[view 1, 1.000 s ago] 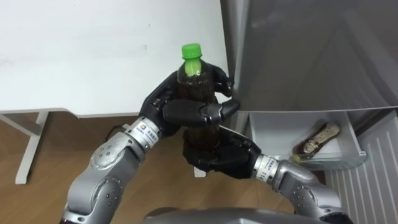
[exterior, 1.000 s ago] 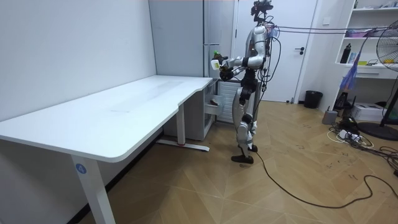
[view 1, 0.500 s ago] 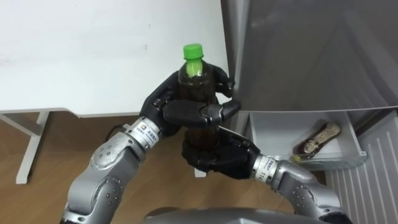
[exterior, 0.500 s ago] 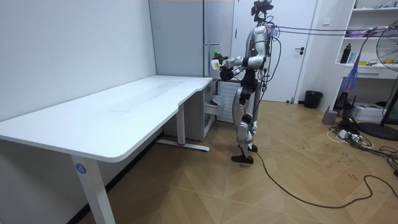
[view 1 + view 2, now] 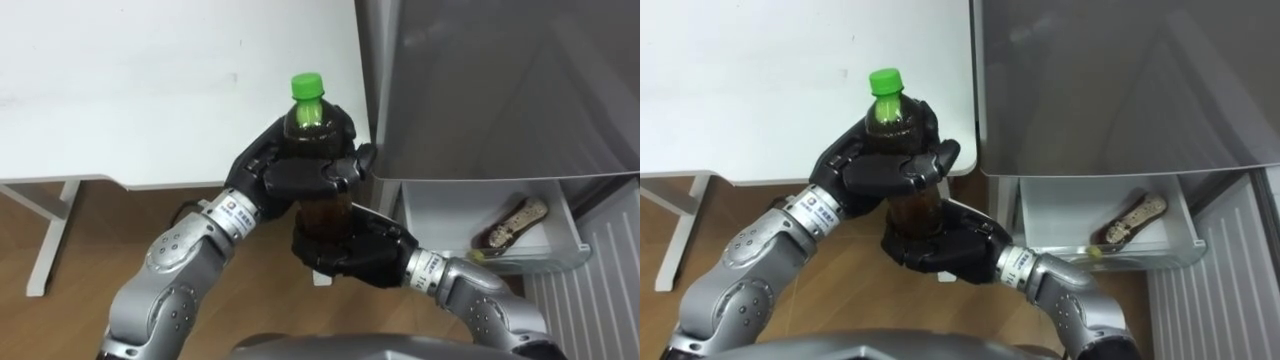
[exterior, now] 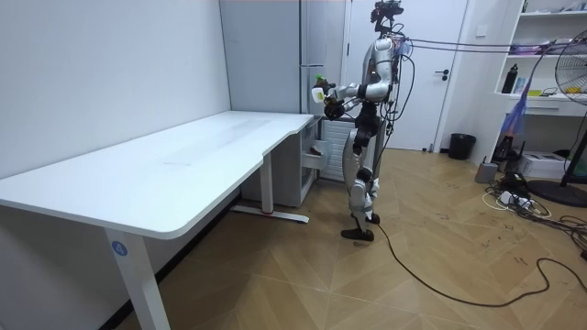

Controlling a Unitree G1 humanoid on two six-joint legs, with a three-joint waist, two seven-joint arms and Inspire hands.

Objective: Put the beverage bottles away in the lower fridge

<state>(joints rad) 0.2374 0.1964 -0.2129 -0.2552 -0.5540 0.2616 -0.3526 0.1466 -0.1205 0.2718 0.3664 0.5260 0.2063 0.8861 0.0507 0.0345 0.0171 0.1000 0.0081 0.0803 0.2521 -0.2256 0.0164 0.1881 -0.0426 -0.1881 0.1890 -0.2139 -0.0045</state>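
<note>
1. An office-like test room: a long white counter (image 6: 165, 165) on metal legs runs along a bare wall.
2. A tall grey fridge (image 6: 261, 64) stands at its far end (lower drawer (image 5: 440, 215) pulled open).
3. Parquet floor (image 6: 367, 284), white door (image 6: 422, 64), wall shelves (image 6: 550, 55), standing fan (image 6: 573, 78), small bin (image 6: 461, 146).

Both arms were bent at the elbow, forearms angled inward, meeting in front of the chest. The left hand (image 5: 293, 178) was on top, fingers and thumb curled round the upper part of the bottle (image 5: 322, 208). The right hand (image 5: 352, 256) sat just below, palm up, fingers curled round the base. The robot stood upright.
</note>
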